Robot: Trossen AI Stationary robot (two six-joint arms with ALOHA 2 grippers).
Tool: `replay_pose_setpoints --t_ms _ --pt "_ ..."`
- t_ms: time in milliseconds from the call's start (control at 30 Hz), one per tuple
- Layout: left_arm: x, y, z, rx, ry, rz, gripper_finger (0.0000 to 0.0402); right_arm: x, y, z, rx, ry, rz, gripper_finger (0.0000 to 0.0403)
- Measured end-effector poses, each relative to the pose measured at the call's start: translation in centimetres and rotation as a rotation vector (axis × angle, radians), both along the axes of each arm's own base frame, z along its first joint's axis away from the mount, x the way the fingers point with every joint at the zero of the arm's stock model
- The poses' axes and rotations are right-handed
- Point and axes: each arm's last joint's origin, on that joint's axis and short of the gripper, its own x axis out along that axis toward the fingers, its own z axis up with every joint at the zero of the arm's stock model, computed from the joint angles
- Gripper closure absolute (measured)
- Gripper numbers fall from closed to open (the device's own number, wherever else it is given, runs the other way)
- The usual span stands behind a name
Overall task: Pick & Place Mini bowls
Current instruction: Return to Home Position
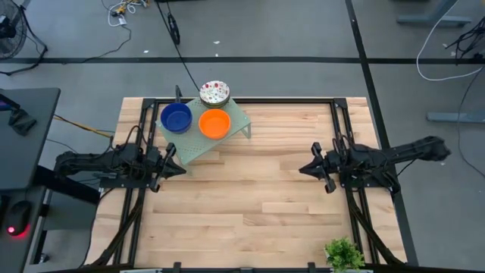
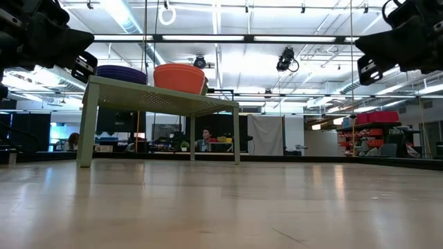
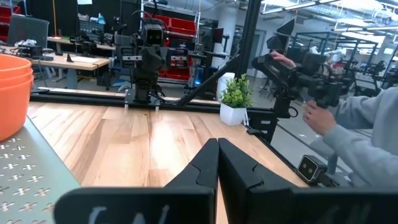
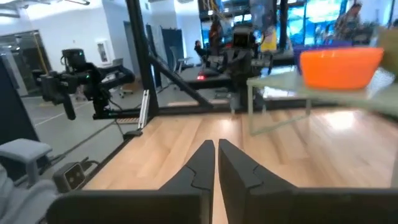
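- The mini bowls sit in three stacks on the green rack (image 1: 193, 148), which stands toward the left arm's side of the table (image 1: 258, 212). The blue stack (image 1: 176, 117) and orange stack (image 1: 214, 123) are side by side, with the speckled stack (image 1: 214, 93) at the rack's back edge.
- The left gripper (image 1: 174, 161) hangs just beside the rack's near edge, fingers pressed together and holding nothing.
- The right gripper (image 1: 305, 168) is well apart from the rack, also closed and empty.
- The bowls look stiff, light and smooth-walled (probably slick, though what they are made of cannot be told).
- Nested bowls may cling together and lift as a pair.
- The best hold is probably the top bowl's rim, one finger inside and one outside, lifting straight up so the stack below is not dragged.
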Motion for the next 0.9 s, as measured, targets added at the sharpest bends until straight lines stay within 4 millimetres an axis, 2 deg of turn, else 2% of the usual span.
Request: replay_pose_setpoints --t_ms 133,433,733,900 --pt "0.0 0.0 0.0 0.0 0.0 0.0 0.0389 -0.4 -0.4 -0.3 -0.065 0.025 -0.045 0.0378" --pt "0.0 0.0 0.0 0.0 0.0 0.0 0.0389 -2.0 -1.2 -0.5 -0.067 0.011 -0.126 0.0378" --pt "0.0 0.0 0.0 0.0 0.0 0.004 0.039 -2.0 -1.7 -0.5 -0.166 -0.001 -0.192 0.0378" --pt "0.0 0.0 0.0 0.0 0.0 0.004 0.039 -2.0 -1.8 -0.5 -0.109 0.006 -0.196 0.0378"
